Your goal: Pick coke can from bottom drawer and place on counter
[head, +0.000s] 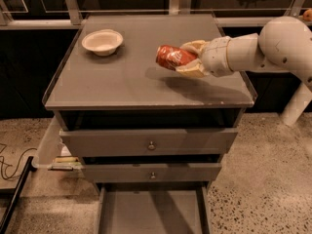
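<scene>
Clamping the coke can sideways between its 2 fingers, the gripper hangs over the counter's right half, can clear of the surface. A white bowl sits far left. Below, the bottom drawer stands open.

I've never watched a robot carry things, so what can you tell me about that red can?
The coke can is small, red and metallic-looking, with pale markings. It lies tilted on its side in the air, clamped between the two cream fingers of the gripper, which reaches in from the picture's right. It hangs above the right half of the grey counter without touching it, casting a shadow there. Only the gripper touches it.
</scene>
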`<control>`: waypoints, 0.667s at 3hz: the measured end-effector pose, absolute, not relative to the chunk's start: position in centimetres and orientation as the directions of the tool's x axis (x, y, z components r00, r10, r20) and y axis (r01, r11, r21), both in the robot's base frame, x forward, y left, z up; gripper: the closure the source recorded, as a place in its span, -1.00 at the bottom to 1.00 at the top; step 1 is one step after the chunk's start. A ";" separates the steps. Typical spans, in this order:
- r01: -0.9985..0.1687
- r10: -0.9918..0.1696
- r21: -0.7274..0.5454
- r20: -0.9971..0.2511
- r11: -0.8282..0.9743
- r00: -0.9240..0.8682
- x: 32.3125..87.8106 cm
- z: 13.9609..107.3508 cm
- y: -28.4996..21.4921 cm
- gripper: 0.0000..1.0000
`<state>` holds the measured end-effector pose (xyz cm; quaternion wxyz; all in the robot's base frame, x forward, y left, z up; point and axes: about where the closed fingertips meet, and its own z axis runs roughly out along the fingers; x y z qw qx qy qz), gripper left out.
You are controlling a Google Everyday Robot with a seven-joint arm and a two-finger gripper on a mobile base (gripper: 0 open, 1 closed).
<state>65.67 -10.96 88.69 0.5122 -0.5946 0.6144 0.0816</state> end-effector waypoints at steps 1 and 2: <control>-0.801 -0.643 -0.493 -0.744 0.340 0.185 66.4 88.2 -10.9 1.00; -0.810 -0.639 -0.462 -0.755 0.362 0.145 66.9 86.8 -10.4 1.00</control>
